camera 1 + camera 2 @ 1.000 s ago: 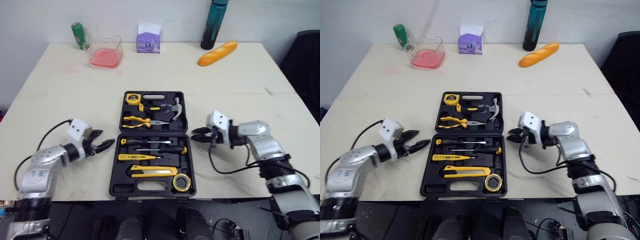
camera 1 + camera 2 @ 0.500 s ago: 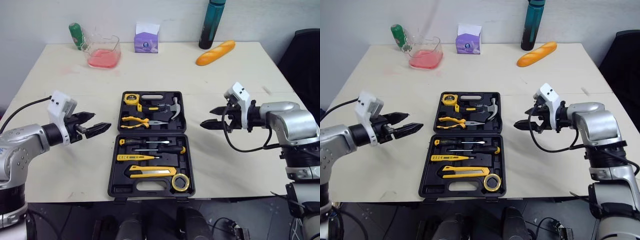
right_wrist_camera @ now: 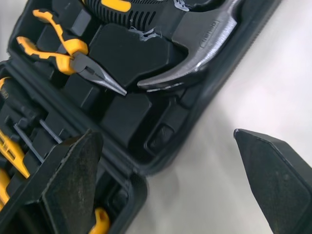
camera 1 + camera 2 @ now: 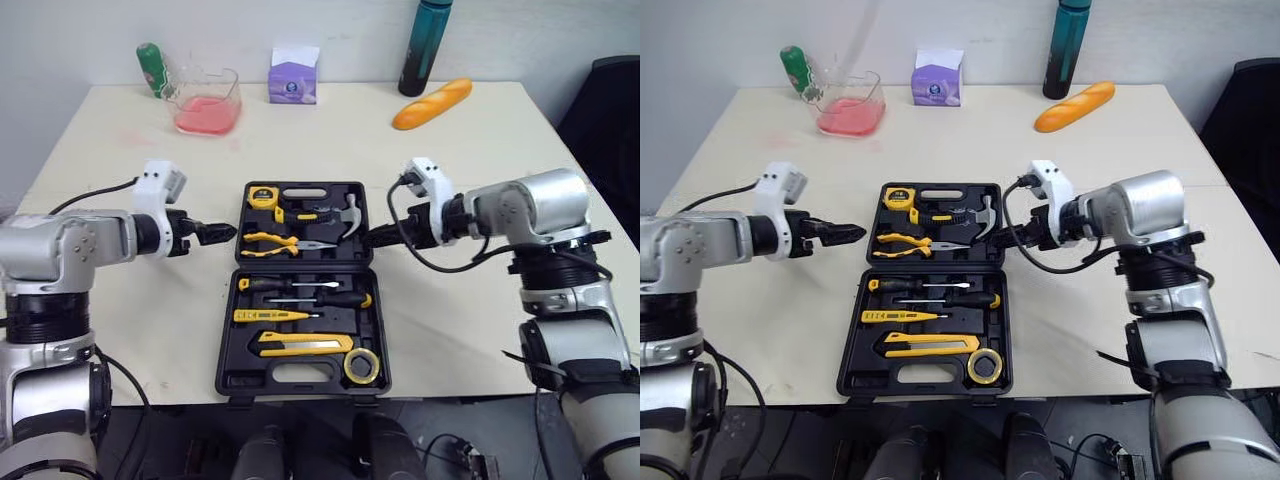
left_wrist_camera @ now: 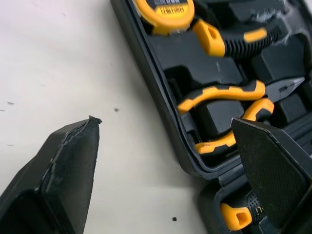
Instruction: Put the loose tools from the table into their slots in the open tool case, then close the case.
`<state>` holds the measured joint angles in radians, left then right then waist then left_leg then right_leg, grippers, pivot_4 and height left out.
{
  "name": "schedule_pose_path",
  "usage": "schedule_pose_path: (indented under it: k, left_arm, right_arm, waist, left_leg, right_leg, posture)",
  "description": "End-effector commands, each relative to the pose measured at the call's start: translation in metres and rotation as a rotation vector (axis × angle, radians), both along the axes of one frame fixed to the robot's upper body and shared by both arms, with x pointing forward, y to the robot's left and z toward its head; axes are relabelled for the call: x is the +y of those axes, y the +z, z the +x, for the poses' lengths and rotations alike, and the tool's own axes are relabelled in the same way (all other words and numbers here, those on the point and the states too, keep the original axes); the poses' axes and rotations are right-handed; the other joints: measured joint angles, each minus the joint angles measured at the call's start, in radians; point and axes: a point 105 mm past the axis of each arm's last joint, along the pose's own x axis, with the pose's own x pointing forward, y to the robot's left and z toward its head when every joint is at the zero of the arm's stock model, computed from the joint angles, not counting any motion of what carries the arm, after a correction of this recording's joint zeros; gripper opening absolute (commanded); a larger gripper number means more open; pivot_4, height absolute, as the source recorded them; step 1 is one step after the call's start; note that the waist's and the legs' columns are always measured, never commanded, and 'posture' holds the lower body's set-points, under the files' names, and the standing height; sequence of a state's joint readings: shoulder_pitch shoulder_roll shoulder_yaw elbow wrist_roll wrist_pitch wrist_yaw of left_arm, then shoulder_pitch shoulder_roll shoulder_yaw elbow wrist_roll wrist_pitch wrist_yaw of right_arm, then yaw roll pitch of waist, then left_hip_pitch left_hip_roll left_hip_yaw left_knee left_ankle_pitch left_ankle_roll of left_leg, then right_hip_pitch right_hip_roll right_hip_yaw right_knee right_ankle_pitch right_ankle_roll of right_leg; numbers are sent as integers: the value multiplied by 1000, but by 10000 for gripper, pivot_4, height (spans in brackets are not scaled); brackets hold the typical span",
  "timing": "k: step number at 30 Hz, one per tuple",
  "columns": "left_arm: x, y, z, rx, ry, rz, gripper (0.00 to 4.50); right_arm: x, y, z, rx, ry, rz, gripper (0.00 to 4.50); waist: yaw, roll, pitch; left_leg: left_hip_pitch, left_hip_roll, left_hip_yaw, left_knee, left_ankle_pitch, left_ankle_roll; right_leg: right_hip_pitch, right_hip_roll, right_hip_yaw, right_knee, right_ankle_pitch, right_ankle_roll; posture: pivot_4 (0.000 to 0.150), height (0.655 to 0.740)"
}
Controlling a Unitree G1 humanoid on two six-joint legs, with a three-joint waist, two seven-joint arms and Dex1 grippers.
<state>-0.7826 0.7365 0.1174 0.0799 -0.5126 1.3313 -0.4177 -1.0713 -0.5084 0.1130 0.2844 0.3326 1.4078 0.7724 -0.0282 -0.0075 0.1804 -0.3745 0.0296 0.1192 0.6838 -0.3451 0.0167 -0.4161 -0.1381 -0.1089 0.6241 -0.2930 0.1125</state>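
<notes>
Open tool case (image 4: 243, 375) lies flat on the table (image 4: 500, 150). Left gripper (image 4: 225, 234) is at the case's left edge, far half. Its fingers (image 5: 73, 165) are apart and straddle the rim. Right gripper (image 4: 375, 238) is at the case's right edge, same half, fingers apart across the rim. Contact: cannot tell. Hammer (image 3: 195, 63) and pliers (image 5: 224, 92) are seated in the far half.

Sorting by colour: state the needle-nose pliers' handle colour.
Orange-yellow with black trim; the metal needle-nose pliers show best in the right wrist view.
</notes>
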Motion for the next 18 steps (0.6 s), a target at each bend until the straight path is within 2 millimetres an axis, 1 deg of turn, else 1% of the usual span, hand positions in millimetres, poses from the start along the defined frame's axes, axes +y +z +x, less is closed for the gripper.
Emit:
schedule_pose_path:
  k: [1,3,6,10,14,18]
  left_arm:
    - [-1,9,12,-49,21,9,45000]
    - [-6,6,15,-33,10,2,45000]
    - [-5,3,19,-26,21,13,45000]
    - [-17,-2,17,5,-34,15,45000]
    - [-11,-8,19,17,-9,51,45000]
    - [-11,-12,20,31,7,53,45000]
  right_arm:
    - [1,10,8,-56,-37,-9,44621]
    - [3,8,9,-60,-38,-16,44621]
    - [4,6,10,-64,-46,-22,44621]
    - [5,3,10,-64,-52,-20,44621]
    - [6,1,10,-60,-67,-16,44621]
    - [7,-1,9,-58,-71,-18,44621]
  waist:
    - [0,0,0]
    - [0,0,0]
    - [-1,0,0]
    - [-3,0,0]
    - [-3,0,0]
    - [-3,0,0]
  left_leg:
    - [0,0,0,0,0,0]
    - [0,0,0,0,0,0]
    - [0,0,0,0,0,-1]
    - [0,0,1,0,0,-1]
    - [0,0,1,0,1,-2]
    - [0,1,1,0,1,-2]
  right_leg:
    - [0,0,0,0,0,0]
    - [0,1,1,0,0,0]
    - [0,2,1,0,0,0]
    - [-1,4,2,0,0,0]
    - [-1,4,3,1,0,0]
    - [-2,4,3,1,0,0]
  posture:
    - [1500,7400]
    - [1500,7400]
    - [1500,7400]
    - [1500,7400]
    - [1500,7400]
    - [1500,7400]
